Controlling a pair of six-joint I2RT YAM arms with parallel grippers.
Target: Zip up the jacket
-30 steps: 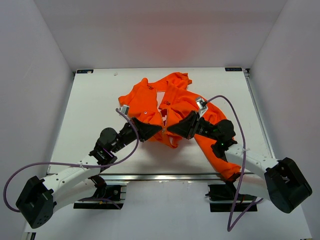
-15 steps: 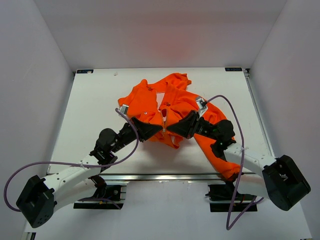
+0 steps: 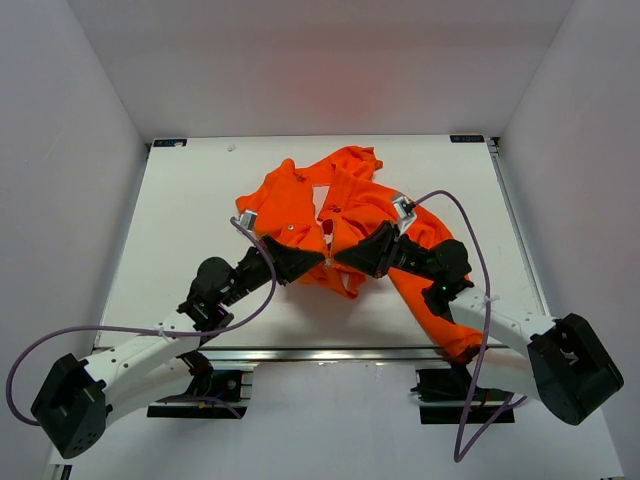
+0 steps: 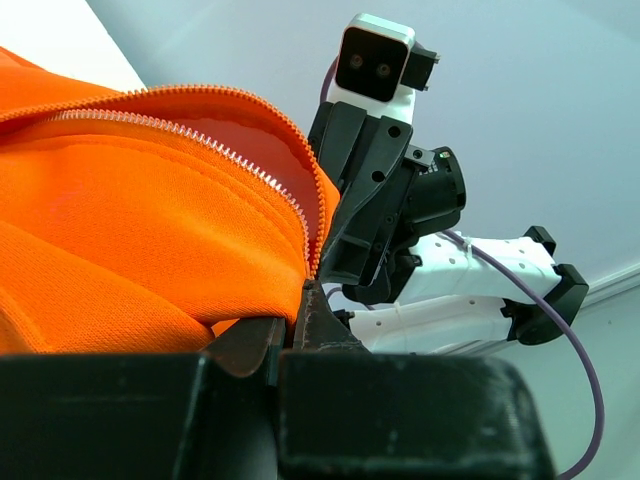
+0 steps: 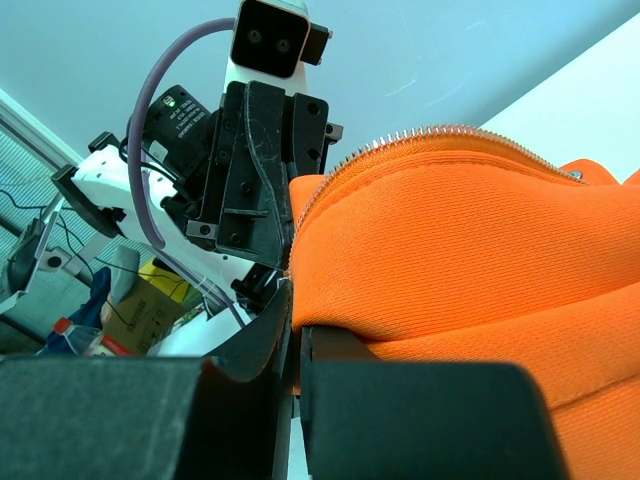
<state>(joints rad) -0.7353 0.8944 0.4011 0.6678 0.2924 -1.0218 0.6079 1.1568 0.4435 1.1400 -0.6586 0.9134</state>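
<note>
almost nothing is changing across the last second. the left hand (image 3: 318, 263) and the right hand (image 3: 343, 257) are staying nose to nose at the near front edge of the jacket (image 3: 295, 205). only the arms behind them are shifting a touch, and the fabric between the hands is sitting much as it was. i am reading this as a hold to line up the two front edges rather than a pull along the zip, so the zipping itself is looking not yet begun.

the jacket is lying crumpled around the middle of the worktop (image 3: 190, 200). its collar end is spreading toward 12 o'clock, and one sleeve (image 3: 412, 288) is trailing toward 5 o'clock under the right arm.

both hands are clamping orange cloth. the left wrist view is showing its jaws closed on a fold just beside a line of zipper teeth (image 4: 200, 140). the right wrist view is showing the same on the opposite edge.

the left arm is reaching in low from 7 o'clock and the right arm from 5 o'clock. their forearms are angling inward, so the hands are meeting just short of centre, each facing the other's camera.
</note>
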